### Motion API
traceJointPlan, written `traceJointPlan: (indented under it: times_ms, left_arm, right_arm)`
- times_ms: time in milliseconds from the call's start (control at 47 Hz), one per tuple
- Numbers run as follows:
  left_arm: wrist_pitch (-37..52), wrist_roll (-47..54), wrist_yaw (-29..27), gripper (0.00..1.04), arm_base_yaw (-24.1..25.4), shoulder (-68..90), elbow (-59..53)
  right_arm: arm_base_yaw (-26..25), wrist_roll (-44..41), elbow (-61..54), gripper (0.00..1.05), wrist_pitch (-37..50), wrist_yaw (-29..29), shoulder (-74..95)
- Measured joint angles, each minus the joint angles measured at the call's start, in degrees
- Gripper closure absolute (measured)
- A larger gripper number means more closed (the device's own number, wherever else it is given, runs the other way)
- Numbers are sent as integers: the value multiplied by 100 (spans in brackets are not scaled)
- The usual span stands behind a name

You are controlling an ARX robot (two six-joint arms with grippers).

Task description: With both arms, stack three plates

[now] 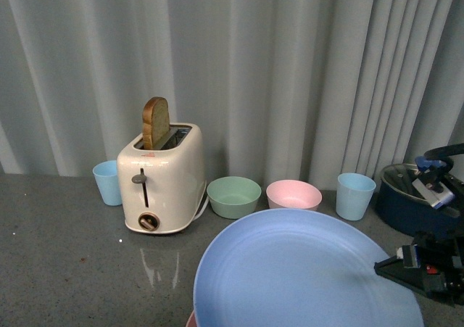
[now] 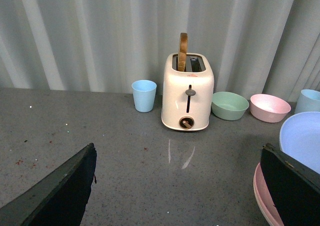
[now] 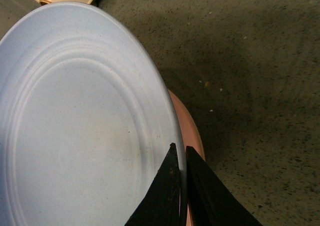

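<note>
My right gripper [image 1: 388,267] is shut on the rim of the light blue plate [image 1: 304,276], pinching its right edge and holding it tilted above the counter. In the right wrist view my gripper [image 3: 180,153] clamps that rim, the blue plate [image 3: 75,121] fills the left half of the picture and a pink plate [image 3: 192,131] shows under its edge. The pink plate [image 1: 191,318] peeks out below the blue one in the front view. In the left wrist view my left gripper [image 2: 177,186] is open and empty over bare counter, with the pink plate [image 2: 265,198] and blue plate [image 2: 302,136] beside one finger.
A cream toaster [image 1: 163,178] holding a slice of toast stands at the back. Beside it are a blue cup [image 1: 109,182], a green bowl [image 1: 233,196], a pink bowl [image 1: 293,195], another blue cup [image 1: 355,195] and a dark lidded pot [image 1: 420,196]. A grey curtain hangs behind.
</note>
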Motion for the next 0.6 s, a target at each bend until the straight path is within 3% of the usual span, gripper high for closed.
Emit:
traceJointPlan:
  times_ms: [596]
  left_arm:
    - [0, 0, -2, 7, 0, 0, 0]
  right_arm:
    - [354, 358, -151, 101, 348, 136, 525]
